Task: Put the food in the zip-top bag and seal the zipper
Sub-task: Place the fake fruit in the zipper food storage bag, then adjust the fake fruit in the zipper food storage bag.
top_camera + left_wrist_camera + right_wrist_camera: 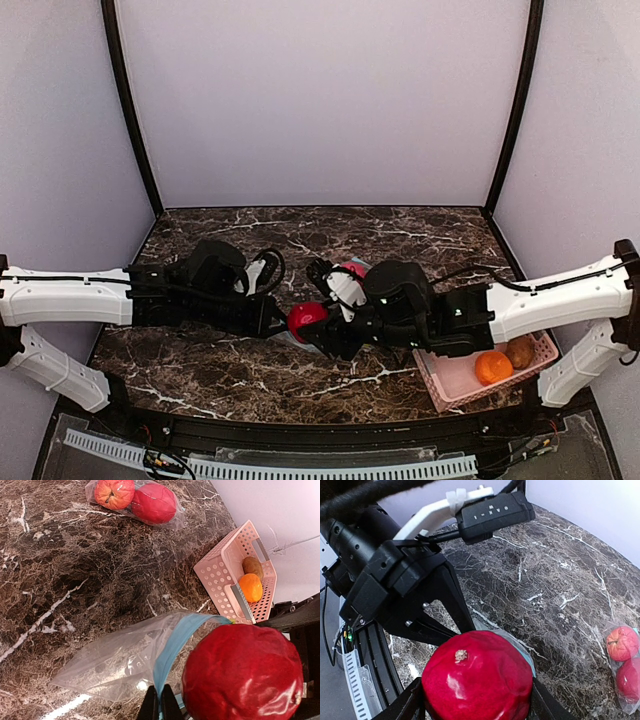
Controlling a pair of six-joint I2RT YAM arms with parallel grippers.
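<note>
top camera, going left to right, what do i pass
left arm → red fruit → orange → brown item

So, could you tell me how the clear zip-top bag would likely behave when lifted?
Probably floppy: the zip-top bag lies wrinkled beyond the left pincer pinching its blue zipper edge. Likely very light, being thin see-through film. Its mouth may collapse as the red fruit goes in unless held open.
</note>
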